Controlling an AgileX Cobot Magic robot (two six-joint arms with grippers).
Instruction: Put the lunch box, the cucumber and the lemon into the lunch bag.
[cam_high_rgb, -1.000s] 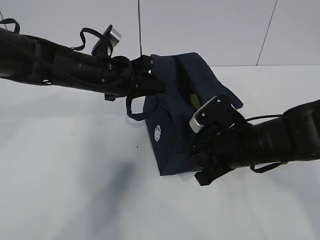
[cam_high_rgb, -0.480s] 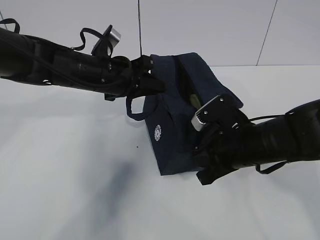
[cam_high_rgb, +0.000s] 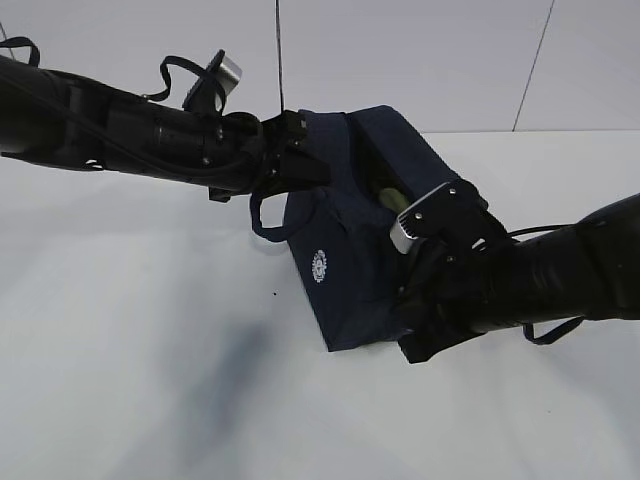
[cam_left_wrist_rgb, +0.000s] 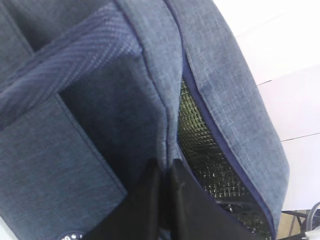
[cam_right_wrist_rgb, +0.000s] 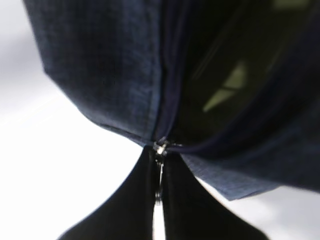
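The dark navy lunch bag (cam_high_rgb: 345, 250) stands mid-table with its white round logo (cam_high_rgb: 319, 266) facing front. My left gripper (cam_high_rgb: 308, 165) is shut on the bag's upper edge (cam_left_wrist_rgb: 167, 125) beside the open mouth with its yellow-green lining (cam_left_wrist_rgb: 200, 150). My right gripper (cam_high_rgb: 415, 305) is shut on the metal zipper pull (cam_right_wrist_rgb: 160, 172) at the bag's near corner. A yellow-green patch (cam_high_rgb: 392, 198) shows inside the opening; I cannot tell what it is. A pale green shape (cam_right_wrist_rgb: 225, 87) shows inside in the right wrist view. The lunch box, cucumber and lemon are not plainly visible.
The white table (cam_high_rgb: 150, 340) surrounds the bag. One loop handle (cam_high_rgb: 265, 215) hangs off the bag's left side under the left arm. A white wall with seams stands behind.
My right gripper has shifted a little to the right and up with the zipper pull. The bag has tipped slightly. The left arm has held still.
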